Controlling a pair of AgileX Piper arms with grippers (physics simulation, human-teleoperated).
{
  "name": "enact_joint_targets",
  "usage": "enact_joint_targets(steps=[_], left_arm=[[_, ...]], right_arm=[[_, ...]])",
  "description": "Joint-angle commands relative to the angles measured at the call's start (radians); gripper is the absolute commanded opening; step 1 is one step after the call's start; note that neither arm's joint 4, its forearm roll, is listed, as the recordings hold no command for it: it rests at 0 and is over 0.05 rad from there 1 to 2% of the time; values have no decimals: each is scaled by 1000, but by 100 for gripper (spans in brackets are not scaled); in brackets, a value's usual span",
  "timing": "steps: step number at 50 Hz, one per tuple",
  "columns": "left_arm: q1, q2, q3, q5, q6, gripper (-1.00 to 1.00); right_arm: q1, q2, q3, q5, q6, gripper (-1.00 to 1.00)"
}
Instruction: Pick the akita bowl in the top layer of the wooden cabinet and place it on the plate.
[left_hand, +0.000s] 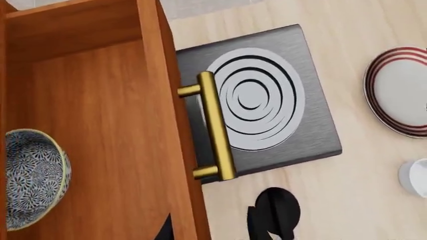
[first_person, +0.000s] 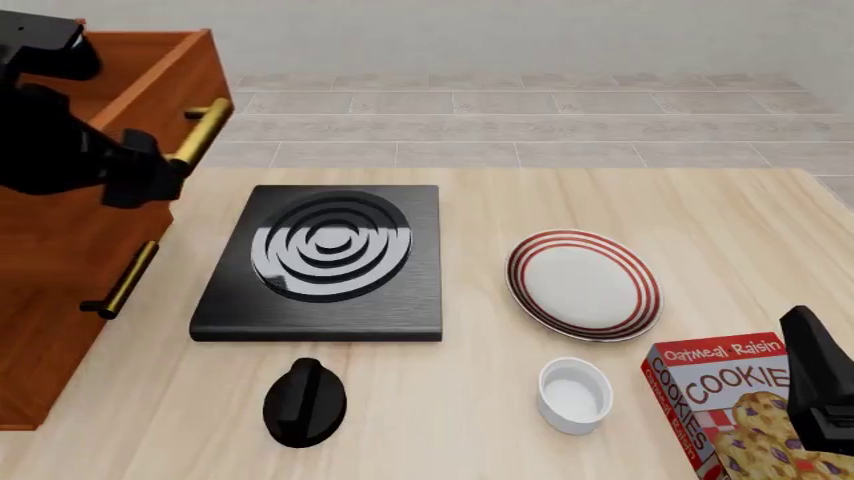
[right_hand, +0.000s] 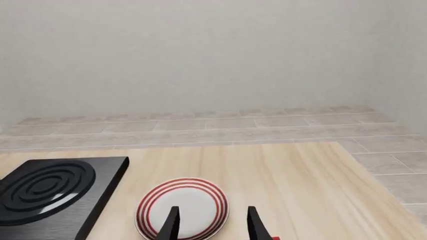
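Drawer: the top layer (left_hand: 100, 130) of the cabinet (first_person: 54, 300) stands pulled out, its brass handle (left_hand: 215, 125) hanging over the stove (first_person: 323, 262).
Bowl: the bowl (left_hand: 30, 177) sits on the drawer floor, upright, well back from the handle; only the left wrist view shows it, part cut off by the edge.
Plate: the plate (first_person: 583, 283) lies bare on the table, right of the stove, well apart from the cabinet.
Left claw: the left arm (first_person: 67, 150) hangs over the open drawer; its fingertips are out of clear sight, so I cannot tell how wide the left gripper is.
Right claw: the right gripper (right_hand: 212, 222) is spread apart with nothing between the fingers, pointing toward the plate from the near side of the table.
Clutter: a small cup (first_person: 575, 396), a cookie box (first_person: 727, 400) and a black knob (first_person: 304, 402) lie near the front edge.
Step, as I read it: pulling the drawer further open, the bowl not yet gripped.
Risk one: the drawer walls are tall, so a slanted descent could knock the arm against the wood.
Risk two: a pinch on the thin rim may slip and tip the bowl.
Risk three: carrying it out low could clip the handle or the drawer's front wall.
Risk four: the cup sits near the plate and could be nudged on the way down.
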Motion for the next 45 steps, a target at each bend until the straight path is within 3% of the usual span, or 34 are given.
enact_joint_targets(steps=[1,10,45], left_arm=[[-50,38,-14,10,2,100],[-64,56,-82,29,8,100],[-135,88,-185,52,-15,100]], right_arm=[[-1,0,0,-2,1,100],[-1,0,-1,-2,0,100],[-1,0,-4,2,-3,100]])
